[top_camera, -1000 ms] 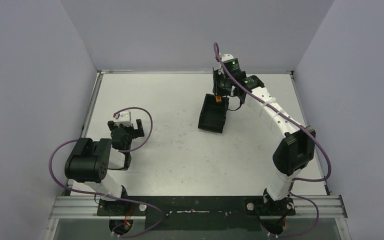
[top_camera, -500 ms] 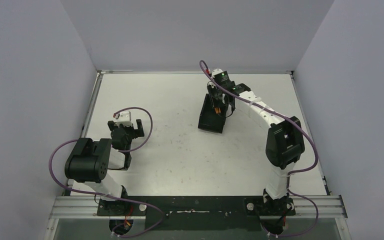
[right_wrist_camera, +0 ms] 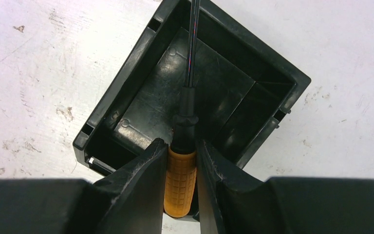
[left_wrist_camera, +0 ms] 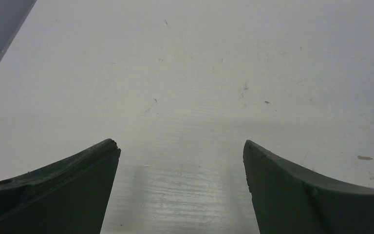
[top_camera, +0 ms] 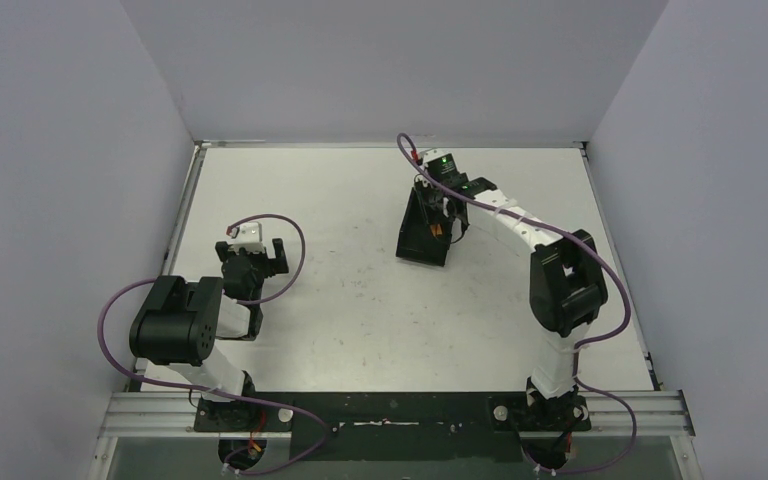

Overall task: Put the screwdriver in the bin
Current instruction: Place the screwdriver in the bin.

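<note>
On my right wrist feed the right pincer (right_wrist_camera: 180,145) is clamped on the screwdriver (right_wrist_camera: 180,181). One finger presses each side of the ribbed orange handle, and the butt end sits back between them. The black collar and the thin dark shaft (right_wrist_camera: 191,48) stick out ahead of the fingertips, over the open top of the bin (right_wrist_camera: 126,83). The shaft runs off the upper edge of that view, so I cannot see its tip. I also cannot tell whether the tool touches the bin's floor.

The bin is a black rectangular tub with sloped walls. It stands upright on the scuffed white counter (right_wrist_camera: 34,68), turned cornerwise to this camera.

On the overhead camera the right arm stretches out to the far middle of the counter (top_camera: 340,300). There the right pincer (top_camera: 438,212) hangs over the far right part of the bin (top_camera: 415,238). The screwdriver is too small and too hidden there for me to make out.

The left arm is folded up near its base on the left side, with a purple cable (top_camera: 285,225) looping over it. The left pincer (top_camera: 260,255) is well apart from the bin. On the left wrist feed that pincer (left_wrist_camera: 181,148) has its two dark fingers spread wide, with only marked counter (left_wrist_camera: 190,73) showing between them.
</note>
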You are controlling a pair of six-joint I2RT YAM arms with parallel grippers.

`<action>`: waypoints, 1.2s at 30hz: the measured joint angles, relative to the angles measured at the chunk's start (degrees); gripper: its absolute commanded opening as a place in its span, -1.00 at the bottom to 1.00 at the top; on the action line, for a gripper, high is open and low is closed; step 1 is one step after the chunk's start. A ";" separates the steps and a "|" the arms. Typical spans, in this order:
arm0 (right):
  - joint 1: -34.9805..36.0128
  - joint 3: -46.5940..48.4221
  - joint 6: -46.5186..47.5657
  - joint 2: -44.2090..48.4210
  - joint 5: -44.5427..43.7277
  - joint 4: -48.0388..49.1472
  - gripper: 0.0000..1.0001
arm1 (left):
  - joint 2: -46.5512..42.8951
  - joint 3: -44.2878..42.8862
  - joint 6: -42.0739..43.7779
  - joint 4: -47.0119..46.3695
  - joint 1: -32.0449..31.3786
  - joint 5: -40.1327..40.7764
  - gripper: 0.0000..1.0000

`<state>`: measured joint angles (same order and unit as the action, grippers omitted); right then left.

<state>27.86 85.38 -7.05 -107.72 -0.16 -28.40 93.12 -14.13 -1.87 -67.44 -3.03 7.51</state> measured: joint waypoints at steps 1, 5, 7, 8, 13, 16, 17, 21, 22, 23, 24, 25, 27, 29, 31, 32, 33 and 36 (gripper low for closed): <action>0.02 -0.02 0.00 -0.09 0.00 0.17 -0.75 | 0.00 0.00 0.00 0.00 0.00 0.00 0.94; 0.11 -0.07 0.00 -0.98 0.00 1.62 -0.71 | 0.00 0.00 0.00 0.00 0.00 0.00 0.94; 0.24 -0.13 0.00 -1.60 0.04 1.86 -0.71 | 0.00 0.00 0.00 0.00 0.00 0.00 0.94; 0.28 -0.31 0.02 -1.81 0.31 2.05 -0.71 | 0.00 0.00 0.00 0.00 0.00 0.00 0.94; 0.37 -0.90 0.07 -1.88 0.90 2.23 -0.70 | 0.00 0.00 0.00 0.00 0.00 0.00 0.94; 0.39 -0.92 0.07 -1.88 1.03 2.23 -0.70 | 0.00 0.00 0.00 0.00 0.00 0.00 0.94; 0.50 -0.94 0.07 -1.90 1.03 2.23 -0.69 | 0.00 0.00 0.00 0.00 0.00 0.00 0.94; 0.74 -1.40 0.00 -1.90 1.03 2.36 -0.66 | 0.00 0.00 0.00 0.00 0.00 0.00 0.94; 0.76 -1.64 0.00 -1.88 1.01 2.43 -0.66 | 0.00 0.00 0.00 0.00 0.00 0.00 0.94; 0.76 -1.88 0.00 -1.90 1.01 2.49 -0.66 | 0.00 0.00 0.02 0.00 0.00 0.00 0.94; 0.79 -2.10 0.00 -1.88 1.01 2.45 -0.66 | 0.00 0.00 0.00 0.00 0.00 0.00 0.94; 0.87 -2.32 0.00 -1.88 1.01 2.45 -0.66 | 0.00 0.00 0.00 0.00 0.00 0.00 0.94; 0.96 -2.56 -0.02 -1.88 1.01 2.45 -0.66 | 0.00 0.00 0.00 0.00 0.00 0.00 0.94; 1.09 -2.84 -0.04 -1.90 1.01 2.51 -0.66 | 0.00 0.00 0.00 0.00 0.00 0.00 0.94; 1.25 -3.13 -0.15 -1.90 0.81 2.71 -0.66 | 0.00 0.00 0.00 0.00 0.00 0.00 0.94; 1.36 -3.26 -0.24 -1.88 0.59 2.78 -0.65 | 0.00 0.00 0.00 0.00 0.00 0.00 0.94; 1.44 -3.45 -0.33 -1.88 0.39 2.86 -0.65 | 0.00 0.00 0.00 0.00 0.00 0.00 0.94; 1.49 -3.93 -0.87 -1.88 -0.31 3.02 -0.64 | 0.00 0.00 0.00 0.00 0.00 0.00 0.94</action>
<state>29.34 81.45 -7.92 -109.60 -0.47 -25.39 93.12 -14.13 -1.87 -67.44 -3.03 7.51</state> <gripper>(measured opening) 0.258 0.971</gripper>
